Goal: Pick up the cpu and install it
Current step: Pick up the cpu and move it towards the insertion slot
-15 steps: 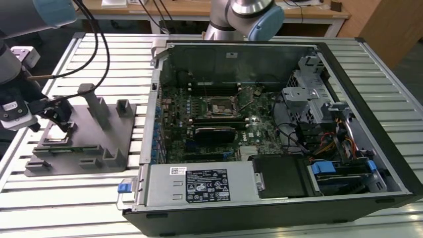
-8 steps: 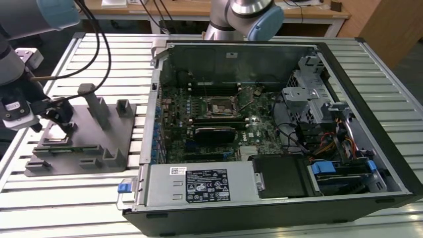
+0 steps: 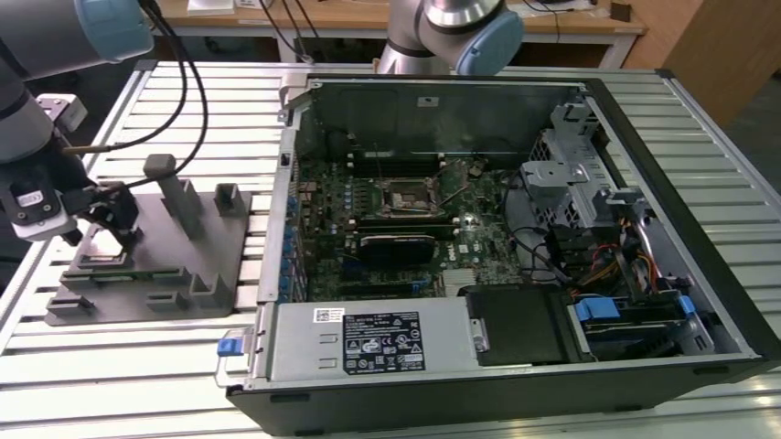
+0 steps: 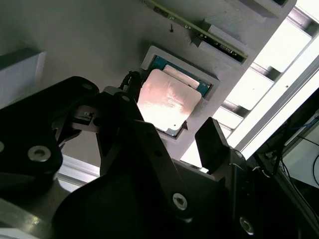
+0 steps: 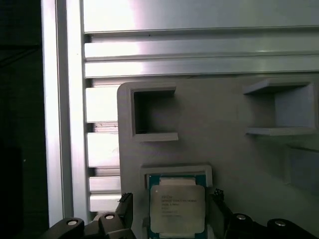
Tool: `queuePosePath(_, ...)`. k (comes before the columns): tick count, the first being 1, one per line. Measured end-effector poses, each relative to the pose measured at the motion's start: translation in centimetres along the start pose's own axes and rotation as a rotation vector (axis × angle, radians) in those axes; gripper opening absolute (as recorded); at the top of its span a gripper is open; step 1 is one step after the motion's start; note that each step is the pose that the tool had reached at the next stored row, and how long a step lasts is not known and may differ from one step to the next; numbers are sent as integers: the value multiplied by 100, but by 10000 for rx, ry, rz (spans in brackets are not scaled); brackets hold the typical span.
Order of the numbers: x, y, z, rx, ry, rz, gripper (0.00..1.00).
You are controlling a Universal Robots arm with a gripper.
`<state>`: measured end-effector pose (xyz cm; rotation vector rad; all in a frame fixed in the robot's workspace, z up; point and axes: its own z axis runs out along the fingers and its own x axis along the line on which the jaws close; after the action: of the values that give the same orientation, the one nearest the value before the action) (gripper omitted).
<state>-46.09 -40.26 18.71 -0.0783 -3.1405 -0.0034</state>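
cpu (image 4: pixel 167 102) seated in grey fixture (image 4: pixel 75 40), hand (image 4: pixel 168 115) straddling

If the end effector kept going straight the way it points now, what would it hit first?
Most likely the cpu, lying flat in its recess in the grey fixture block; in the first wrist view the end effector points straight at it, jaws open to either side. Remaining gap is unclear.

Quick count: one cpu (image 5: pixel 177 209), one grey fixture block (image 3: pixel 153 279), one open PC case (image 3: pixel 488 401). Inside that, one motherboard (image 3: pixel 482 240) and one power supply (image 3: pixel 366 343).
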Motion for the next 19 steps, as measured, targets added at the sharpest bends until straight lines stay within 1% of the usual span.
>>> queuePosePath(5,2,0,37,11,0,52,70)
queuePosePath(8,0,1,43,25,-1,54,70)
queuePosePath(12,-22,1,51,26,-3,54,70)
queuePosePath(19,-38,1,53,27,-2,54,69)
